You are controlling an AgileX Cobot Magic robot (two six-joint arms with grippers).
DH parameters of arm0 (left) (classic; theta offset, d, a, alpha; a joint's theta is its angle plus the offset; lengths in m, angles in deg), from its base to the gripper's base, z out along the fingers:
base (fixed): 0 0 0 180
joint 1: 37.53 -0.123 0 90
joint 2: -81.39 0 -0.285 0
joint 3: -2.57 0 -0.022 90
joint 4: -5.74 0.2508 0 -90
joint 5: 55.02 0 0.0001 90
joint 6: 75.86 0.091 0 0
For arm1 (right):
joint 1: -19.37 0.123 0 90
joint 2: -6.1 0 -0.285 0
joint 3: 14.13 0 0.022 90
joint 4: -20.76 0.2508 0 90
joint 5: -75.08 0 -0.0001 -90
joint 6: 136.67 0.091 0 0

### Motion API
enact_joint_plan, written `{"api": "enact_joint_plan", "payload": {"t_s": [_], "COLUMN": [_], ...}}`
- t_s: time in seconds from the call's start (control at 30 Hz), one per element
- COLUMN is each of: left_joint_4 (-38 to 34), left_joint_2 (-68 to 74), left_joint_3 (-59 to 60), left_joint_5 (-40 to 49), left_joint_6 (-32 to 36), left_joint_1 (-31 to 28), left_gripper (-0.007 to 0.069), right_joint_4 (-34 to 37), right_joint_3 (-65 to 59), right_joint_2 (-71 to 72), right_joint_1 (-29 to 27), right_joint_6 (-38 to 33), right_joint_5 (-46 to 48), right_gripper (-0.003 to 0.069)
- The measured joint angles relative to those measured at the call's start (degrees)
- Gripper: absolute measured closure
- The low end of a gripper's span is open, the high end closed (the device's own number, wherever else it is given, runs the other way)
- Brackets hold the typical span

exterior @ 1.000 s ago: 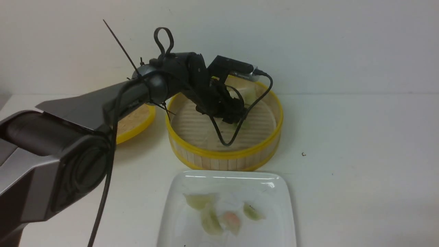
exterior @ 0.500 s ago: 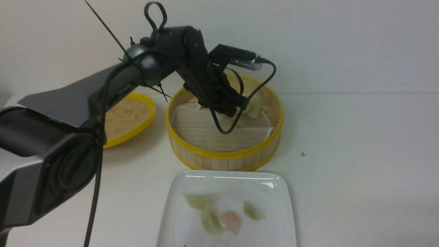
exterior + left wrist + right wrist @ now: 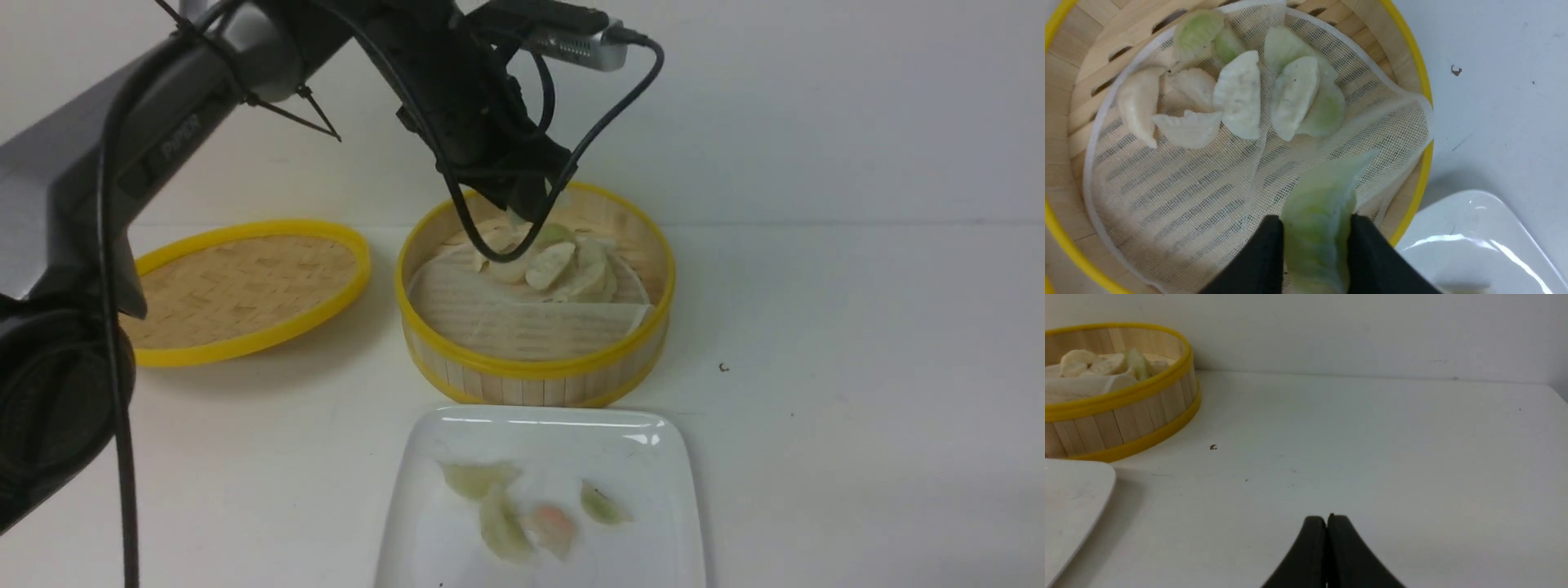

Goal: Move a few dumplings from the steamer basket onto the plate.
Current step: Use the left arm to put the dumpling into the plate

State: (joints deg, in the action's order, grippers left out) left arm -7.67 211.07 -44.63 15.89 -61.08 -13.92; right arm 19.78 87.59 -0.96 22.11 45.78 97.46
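Glossy plate [image 3: 663,482], bamboo-slat steamer basket [image 3: 531,385]

A plain white wall [image 3: 816,98] stands behind a white table [image 3: 857,327]. The table has a few tiny dark specks [image 3: 722,367] on it. The light is soft and even.

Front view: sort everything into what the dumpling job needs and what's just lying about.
Job: steamer basket, dumplings inside, green dumpling in left gripper, plate holding four dumplings.
Lying about: woven lid, dark speck.
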Motion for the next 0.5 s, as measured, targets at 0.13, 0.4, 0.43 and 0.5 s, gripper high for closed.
{"api": "enact_joint_plan", "payload": {"t_s": [0.13,0.4,0.43,0.5], "left_joint_4": [0.26,0.14,-0.2,-0.82], "left_joint_2": [-3.32,-23.03,-28.16,-31.74], "left_joint_3": [2.33,27.91,35.68,43.23], "left_joint_5": [0.07,-0.23,-0.23,-0.5], "left_joint_6": [-1.2,-3.45,-4.01,-4.63], "left_joint_1": [0.0,0.0,0.0,0.0], "left_gripper": [0.0452,0.0452,0.0452,0.0452], "right_joint_4": [0.0,0.0,0.0,0.0], "right_joint_3": [0.0,0.0,0.0,0.0], "right_joint_2": [0.0,0.0,0.0,0.0], "right_joint_1": [0.0,0.0,0.0,0.0], "right_joint_6": [0.0,0.0,0.0,0.0], "right_joint_5": [0.0,0.0,0.0,0.0], "right_gripper": [0.0673,0.0673,0.0673,0.0673]}}
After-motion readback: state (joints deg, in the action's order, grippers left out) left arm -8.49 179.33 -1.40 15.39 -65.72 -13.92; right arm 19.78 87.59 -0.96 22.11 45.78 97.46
